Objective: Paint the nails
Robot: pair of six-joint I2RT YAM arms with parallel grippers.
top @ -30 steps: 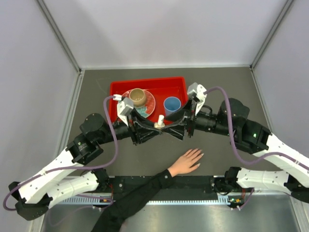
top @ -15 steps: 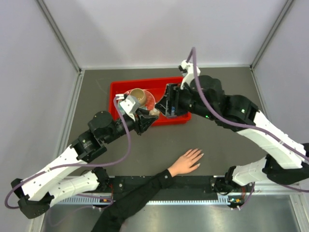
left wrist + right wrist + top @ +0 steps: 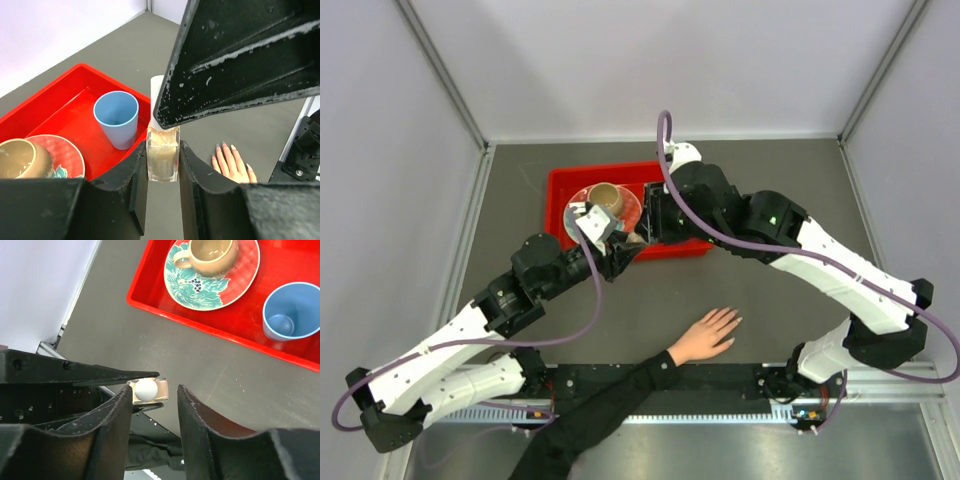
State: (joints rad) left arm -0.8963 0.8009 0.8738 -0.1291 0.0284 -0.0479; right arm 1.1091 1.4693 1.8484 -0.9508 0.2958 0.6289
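Your top camera looked steeply down from above and behind the arm bases, holding the whole counter [image 3: 800, 170]. Your left wrist camera sat close behind the left end effector [image 3: 162, 162], facing slantwise over the counter. Your right wrist camera looked almost straight down past the right end effector [image 3: 155, 392]. All three shared the red tray [image 3: 610, 170] and the small bottle [image 3: 162, 160].
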